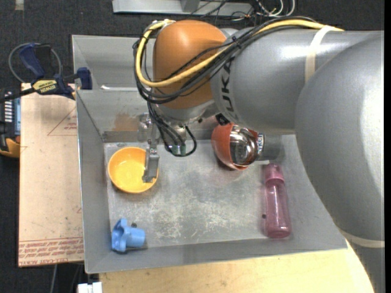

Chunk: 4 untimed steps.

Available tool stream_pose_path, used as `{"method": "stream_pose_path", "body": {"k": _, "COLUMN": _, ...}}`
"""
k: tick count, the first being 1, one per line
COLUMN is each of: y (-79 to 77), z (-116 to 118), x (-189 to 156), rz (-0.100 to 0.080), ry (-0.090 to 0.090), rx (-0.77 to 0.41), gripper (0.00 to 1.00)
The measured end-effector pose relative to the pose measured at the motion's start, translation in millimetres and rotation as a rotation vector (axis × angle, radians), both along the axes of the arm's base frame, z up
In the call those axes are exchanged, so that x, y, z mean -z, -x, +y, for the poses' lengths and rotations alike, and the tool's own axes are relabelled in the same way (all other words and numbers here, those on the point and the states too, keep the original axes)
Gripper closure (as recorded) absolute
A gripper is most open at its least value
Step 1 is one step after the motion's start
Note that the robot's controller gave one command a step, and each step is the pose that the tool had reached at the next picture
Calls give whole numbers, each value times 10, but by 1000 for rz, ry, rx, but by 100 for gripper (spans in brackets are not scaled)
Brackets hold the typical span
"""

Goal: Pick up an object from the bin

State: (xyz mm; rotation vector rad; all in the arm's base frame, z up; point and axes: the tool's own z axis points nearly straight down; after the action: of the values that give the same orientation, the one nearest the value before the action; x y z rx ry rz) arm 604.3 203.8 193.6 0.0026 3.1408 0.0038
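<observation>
four loose things in the camera view, well apart on the scuffed floor of a grey bin (91,182). at the left edge, about midway along it: an orange bowl (125,171), upright, mouth up. in the near left corner: a small blue plastic piece (127,235), just off the near wall. toward the right edge: a pink bottle (275,203), lying flat, cap pointing to the far edge. near the middle, toward the far edge: a round red thing (234,145) with a shiny silver face, just beyond the bottle's cap and partly under the arm.

reaching in from the right, above the far half of the bin: a thick grey arm (293,84), with an orange cover (183,60) at the wrist and yellow and black cables (140,60) looped round it. below the cover: the gripper (151,163), hanging down at the right rim of the bowl, lower end inside the bowl's outline. touching the bowl or just above it: cannot tell. released or clenched: cannot tell from this angle.
</observation>
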Motion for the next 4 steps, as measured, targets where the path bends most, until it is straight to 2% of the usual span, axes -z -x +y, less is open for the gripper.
{"method": "stream_pose_path", "body": {"k": 1, "y": 5, "z": 21, "x": 24, "rz": -3, "ry": -1, "rx": 14, "gripper": 0}}
{"method": "stream_pose_path", "body": {"k": 2, "y": 187, "z": -214, "x": -682, "rz": -10, "ry": -2, "rx": -91, "gripper": 0}}
{"method": "stream_pose_path", "body": {"k": 3, "y": 440, "z": 8, "x": 514, "rz": 2, "ry": -2, "rx": -114, "gripper": 0}}
{"method": "stream_pose_path", "body": {"k": 4, "y": 293, "z": 57, "x": 188, "rz": -15, "ry": -3, "rx": -182, "gripper": 0}}
